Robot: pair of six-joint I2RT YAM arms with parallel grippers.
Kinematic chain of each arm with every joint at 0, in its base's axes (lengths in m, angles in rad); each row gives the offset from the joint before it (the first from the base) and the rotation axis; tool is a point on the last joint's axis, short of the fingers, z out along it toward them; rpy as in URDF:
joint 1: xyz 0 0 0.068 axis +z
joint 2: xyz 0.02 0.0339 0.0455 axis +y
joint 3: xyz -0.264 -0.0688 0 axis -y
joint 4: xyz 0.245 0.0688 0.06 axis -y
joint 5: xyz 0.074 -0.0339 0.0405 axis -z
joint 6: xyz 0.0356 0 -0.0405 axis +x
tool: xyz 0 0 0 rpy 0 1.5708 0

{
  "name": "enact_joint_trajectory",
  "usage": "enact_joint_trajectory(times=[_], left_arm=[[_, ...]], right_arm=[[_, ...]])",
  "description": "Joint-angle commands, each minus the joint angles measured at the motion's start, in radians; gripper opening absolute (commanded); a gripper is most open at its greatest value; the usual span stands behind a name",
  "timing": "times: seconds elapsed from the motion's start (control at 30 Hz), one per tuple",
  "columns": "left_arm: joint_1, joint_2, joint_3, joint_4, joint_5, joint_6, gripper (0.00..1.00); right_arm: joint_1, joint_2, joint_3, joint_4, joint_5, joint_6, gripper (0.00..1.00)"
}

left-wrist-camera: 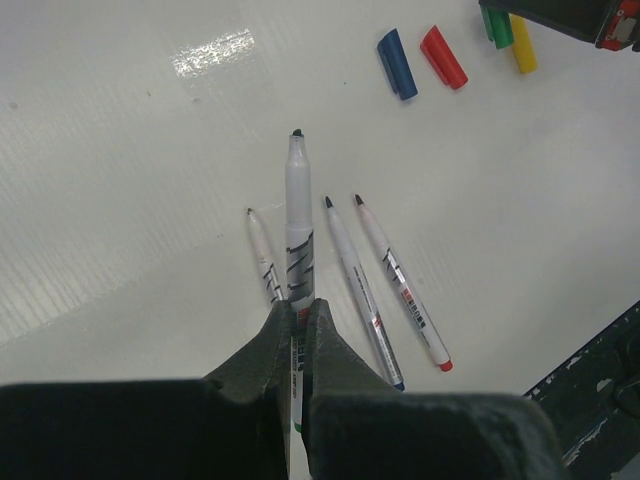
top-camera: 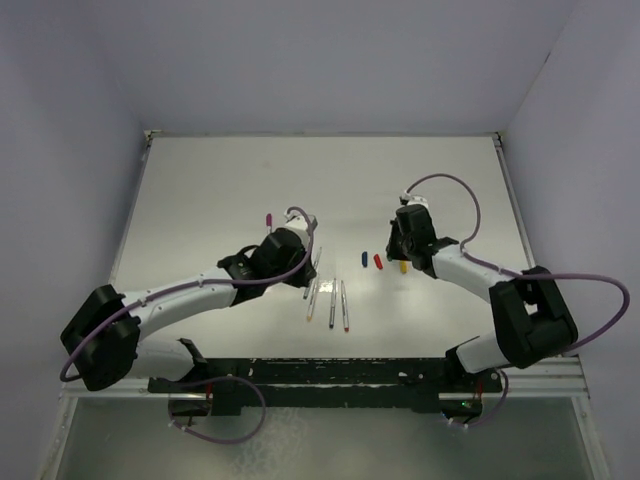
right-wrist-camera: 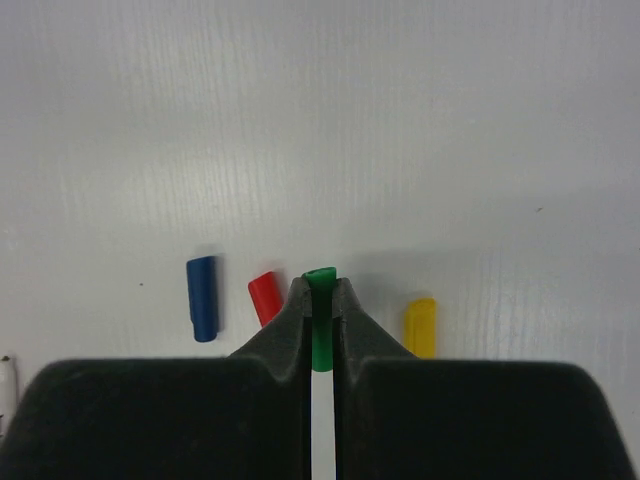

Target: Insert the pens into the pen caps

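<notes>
My left gripper (left-wrist-camera: 297, 305) is shut on a silvery-white pen (left-wrist-camera: 298, 200) with a green end, held above the table with its dark tip pointing away. Three more pens lie below it: a short-looking one (left-wrist-camera: 264, 265), a blue-ended one (left-wrist-camera: 360, 290) and a red-ended one (left-wrist-camera: 400, 285). My right gripper (right-wrist-camera: 320, 285) is shut on the green cap (right-wrist-camera: 320, 300), open end forward. On the table beside it lie the blue cap (right-wrist-camera: 202, 297), red cap (right-wrist-camera: 264, 295) and yellow cap (right-wrist-camera: 420, 325). From above, the left gripper (top-camera: 305, 262) and right gripper (top-camera: 398, 258) face each other across the caps.
A small purple cap-like piece (top-camera: 268, 216) lies apart, behind the left gripper. The loose pens (top-camera: 331, 305) lie close to the black rail (top-camera: 330, 375) at the near table edge. White walls enclose the table on the far and side edges.
</notes>
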Motion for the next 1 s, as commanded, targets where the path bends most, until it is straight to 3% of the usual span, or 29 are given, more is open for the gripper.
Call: enact_joint_trajectory(times=[0.0, 0.3, 0.6, 0.97], left_arm=[[0.006, -0.006, -0.013, 0.127, 0.029, 0.042, 0.00], [0.006, 0.000, -0.017, 0.284, 0.135, 0.076, 0.00], [0.006, 0.007, -0.059, 0.514, 0.291, 0.042, 0.00], [0.004, 0.050, -0.061, 0.598, 0.289, 0.019, 0.00]], right_arm=[[0.007, -0.099, 0.047, 0.085, 0.030, -0.006, 0.00], [0.005, -0.229, -0.015, 0.414, -0.092, -0.017, 0.00], [0.014, -0.295, -0.225, 0.975, -0.323, 0.129, 0.00], [0.024, -0.244, -0.307, 1.251, -0.398, 0.320, 0.00]])
